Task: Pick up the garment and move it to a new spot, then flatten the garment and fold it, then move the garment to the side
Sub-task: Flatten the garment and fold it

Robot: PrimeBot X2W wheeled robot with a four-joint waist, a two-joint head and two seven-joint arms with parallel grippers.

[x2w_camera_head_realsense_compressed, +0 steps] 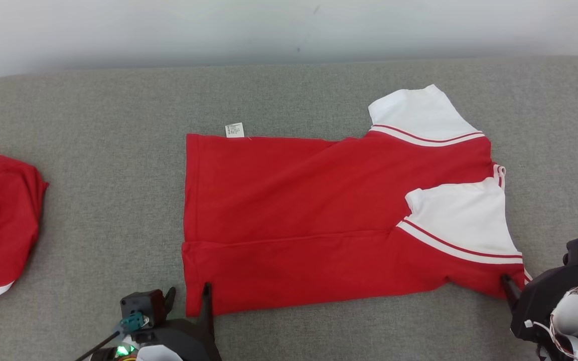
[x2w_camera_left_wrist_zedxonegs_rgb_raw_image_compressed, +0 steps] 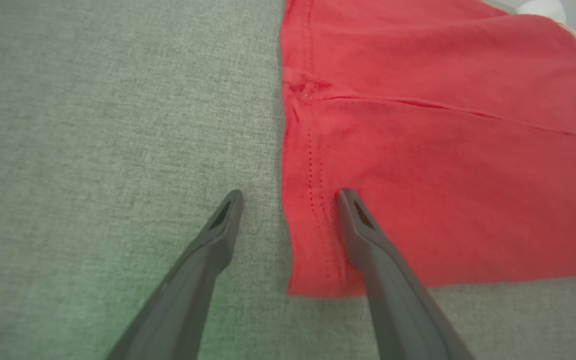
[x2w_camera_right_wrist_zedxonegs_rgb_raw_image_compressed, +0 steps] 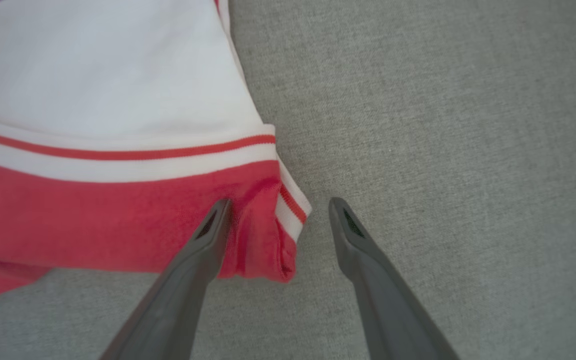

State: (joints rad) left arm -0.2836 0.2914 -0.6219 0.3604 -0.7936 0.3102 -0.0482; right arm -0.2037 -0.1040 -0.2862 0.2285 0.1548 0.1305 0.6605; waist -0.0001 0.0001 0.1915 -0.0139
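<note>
- The garment [x2w_camera_head_realsense_compressed: 319, 210], a red shirt with white sleeves edged in a red stripe, is lying flat on the grey padded surface [x2w_camera_head_realsense_compressed: 93, 125], its hem pointing to the robot's left and its sleeves to the right.
- Its near long side is lying folded over the body, showing as a straight crease running along the garment's length.
- A white care label [x2w_camera_head_realsense_compressed: 234, 130] is sticking out from the garment's far hem corner.
- The left gripper [x2w_camera_left_wrist_zedxonegs_rgb_raw_image_compressed: 290, 192] is hovering at the garment's near hem corner, its fingers [x2w_camera_left_wrist_zedxonegs_rgb_raw_image_compressed: 368, 235] standing spread wide and pinching nothing: one is lying over the red cloth just inside the stitched hem, the other over grey surface just beside it.
- The right gripper [x2w_camera_right_wrist_zedxonegs_rgb_raw_image_compressed: 279, 202] is sitting at the garment's near sleeve-end corner, fingers [x2w_camera_right_wrist_zedxonegs_rgb_raw_image_compressed: 208, 235] likewise spread apart; one is resting against slightly bunched red cloth, the other is standing off the garment over bare surface.
- Whether either gripper is pressing the cloth down, I cannot tell.
- A second red cloth [x2w_camera_head_realsense_compressed: 0, 220] is lying well apart from the garment, beyond its hem end.
</note>
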